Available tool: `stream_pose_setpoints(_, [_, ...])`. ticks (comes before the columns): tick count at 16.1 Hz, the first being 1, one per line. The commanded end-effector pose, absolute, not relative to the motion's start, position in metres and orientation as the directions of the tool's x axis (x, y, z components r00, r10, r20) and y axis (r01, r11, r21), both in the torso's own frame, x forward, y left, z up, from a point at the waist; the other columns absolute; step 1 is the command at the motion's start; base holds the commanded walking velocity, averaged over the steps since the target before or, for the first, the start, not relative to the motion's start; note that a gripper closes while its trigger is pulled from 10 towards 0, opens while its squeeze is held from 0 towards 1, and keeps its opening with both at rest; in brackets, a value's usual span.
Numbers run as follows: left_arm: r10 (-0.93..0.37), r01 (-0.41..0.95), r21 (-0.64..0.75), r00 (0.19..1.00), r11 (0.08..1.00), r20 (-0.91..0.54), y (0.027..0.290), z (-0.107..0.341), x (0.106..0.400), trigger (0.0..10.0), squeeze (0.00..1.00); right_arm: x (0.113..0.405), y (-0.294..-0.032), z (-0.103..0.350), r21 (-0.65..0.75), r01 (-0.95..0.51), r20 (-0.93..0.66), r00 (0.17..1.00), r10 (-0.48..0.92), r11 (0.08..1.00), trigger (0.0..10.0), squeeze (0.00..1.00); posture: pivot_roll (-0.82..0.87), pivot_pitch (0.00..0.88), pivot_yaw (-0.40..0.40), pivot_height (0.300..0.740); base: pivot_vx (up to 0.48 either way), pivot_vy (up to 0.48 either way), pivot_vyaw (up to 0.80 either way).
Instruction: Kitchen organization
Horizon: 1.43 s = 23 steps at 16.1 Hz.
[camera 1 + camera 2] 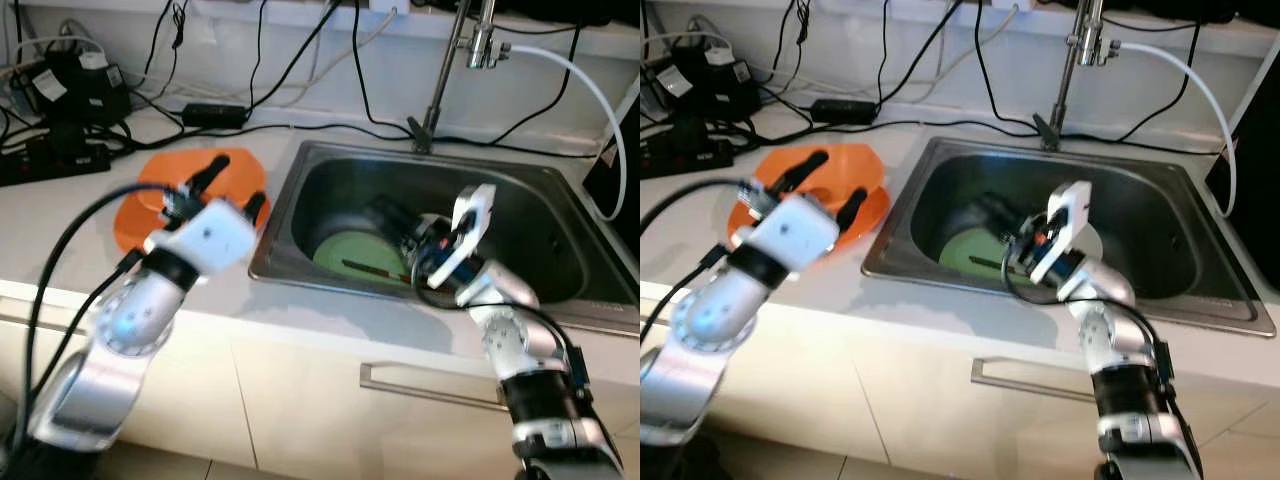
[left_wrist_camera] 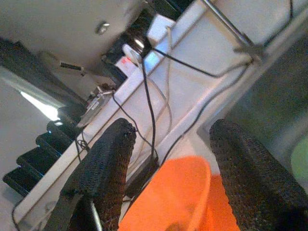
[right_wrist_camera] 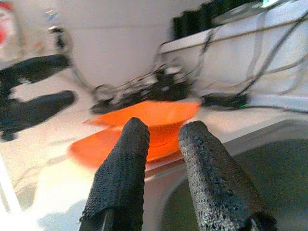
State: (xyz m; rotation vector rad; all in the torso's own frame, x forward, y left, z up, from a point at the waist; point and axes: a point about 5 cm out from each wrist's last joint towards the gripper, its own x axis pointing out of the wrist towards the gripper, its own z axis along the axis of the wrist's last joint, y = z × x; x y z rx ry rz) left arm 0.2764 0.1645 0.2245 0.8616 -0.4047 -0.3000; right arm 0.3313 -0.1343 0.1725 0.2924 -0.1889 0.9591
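Silver arms fill the foreground; on the left, the left end effector (image 1: 222, 187) hovers above the orange plates (image 1: 160, 195) on the worktop (image 1: 60, 225), its fingers (image 2: 103, 168) apart and holding nothing. To the right, a green plate (image 1: 355, 255) lies in the sink (image 1: 545, 215); it looks stiff, light, probably slippery, best gripped at the rim. Right end effector (image 3: 163, 175) hovers above the basin, fingers slightly apart, empty

The right gripper (image 1: 395, 222) hides part of the green plate (image 1: 345, 252) in the sink (image 1: 300, 190); the left gripper (image 1: 228, 186) covers the orange dish (image 1: 150, 195) at the worktop's back; the tap's (image 1: 470, 40) top is cut off
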Motion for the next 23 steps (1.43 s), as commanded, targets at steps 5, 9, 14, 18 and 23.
stream_pose_setpoints(5, [-0.437, 0.109, 0.835, 0.884, 0.539, 0.166, 0.179, 0.21, 0.27, 10.0, 0.0, 0.324, -0.128, 0.17, 0.144, -0.863, 0.26, 0.505, 0.823, 0.484, 10.0, 0.0, 0.17, 0.0, -0.026, 0.74, 0.0, 0.0, 0.0])
stream_pose_setpoints(9, [-0.42, 0.088, 0.903, 0.901, 0.421, 0.108, 0.19, 0.201, 0.271, 10.0, 0.0, 0.322, -0.124, 0.17, 0.142, -0.871, 0.258, 0.492, 0.832, 0.471, 10.0, 0.0, 0.17, 0.0, -0.028, 0.74, 0.0, 0.0, 0.0])
stream_pose_setpoints(14, [-0.369, 0.058, 0.905, 0.923, 0.421, 0.112, 0.196, 0.198, 0.275, 10.0, 1.0, 0.322, -0.124, 0.169, 0.139, -0.868, 0.242, 0.496, 0.834, 0.476, 10.0, 0.0, 0.17, 0.0, -0.033, 0.74, 0.0, 0.0, 0.0])
stream_pose_setpoints(18, [-0.331, 0.064, 0.926, 0.941, 0.372, 0.068, 0.199, 0.195, 0.281, 10.0, 0.0, 0.322, -0.123, 0.169, 0.137, -0.868, 0.242, 0.497, 0.833, 0.478, 10.0, 0.0, 0.16, 0.0, -0.032, 0.74, 0.0, 0.0, 0.0])
stream_pose_setpoints(23, [-0.305, 0.089, 0.921, 0.952, 0.379, 0.033, 0.199, 0.188, 0.29, 10.0, 0.0, 0.322, -0.122, 0.168, 0.14, -0.865, 0.24, 0.502, 0.831, 0.482, 10.0, 0.0, 0.16, 0.0, -0.032, 0.74, 0.0, 0.0, 0.0])
